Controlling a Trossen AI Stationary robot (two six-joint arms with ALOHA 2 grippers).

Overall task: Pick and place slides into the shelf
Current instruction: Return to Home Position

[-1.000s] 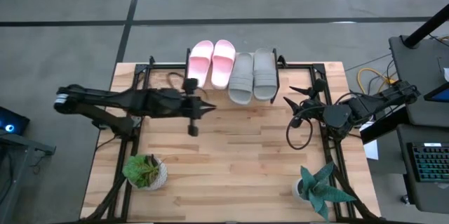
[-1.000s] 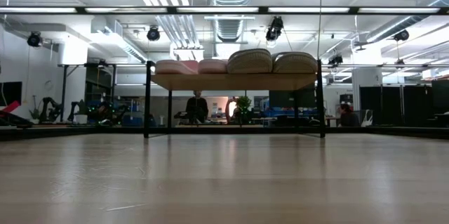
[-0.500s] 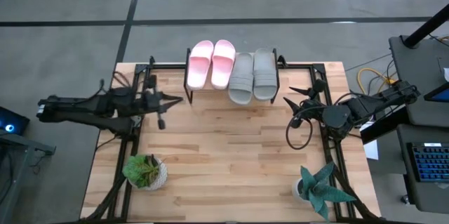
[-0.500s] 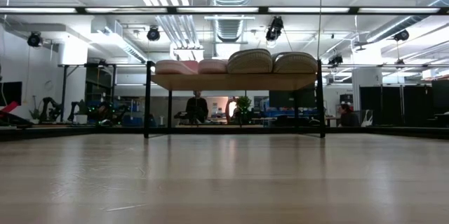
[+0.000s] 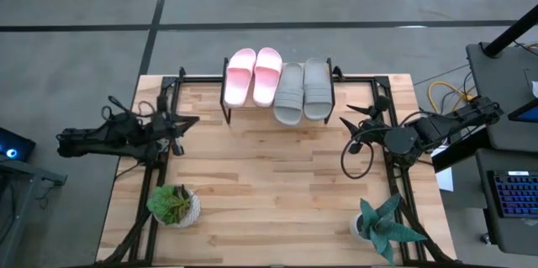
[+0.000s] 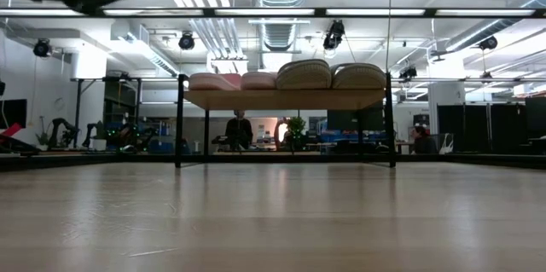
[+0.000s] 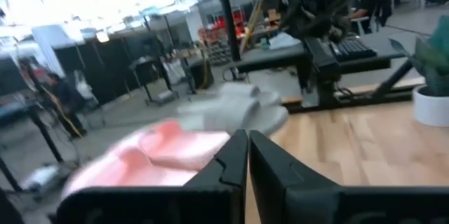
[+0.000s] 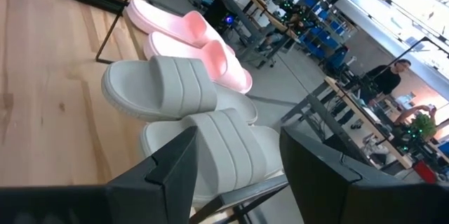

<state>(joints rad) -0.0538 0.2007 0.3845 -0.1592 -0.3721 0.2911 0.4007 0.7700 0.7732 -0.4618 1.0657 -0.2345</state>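
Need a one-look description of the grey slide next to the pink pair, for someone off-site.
On the wooden table, go to the edge opposite the two potted plants, where the shelf carries four slides in a row. Take the grey slide right beside the pink slides; unlike the other grey slide, it pokes out past the row toward the table's middle.

no text, labels, brands or numbers can be read in any view.
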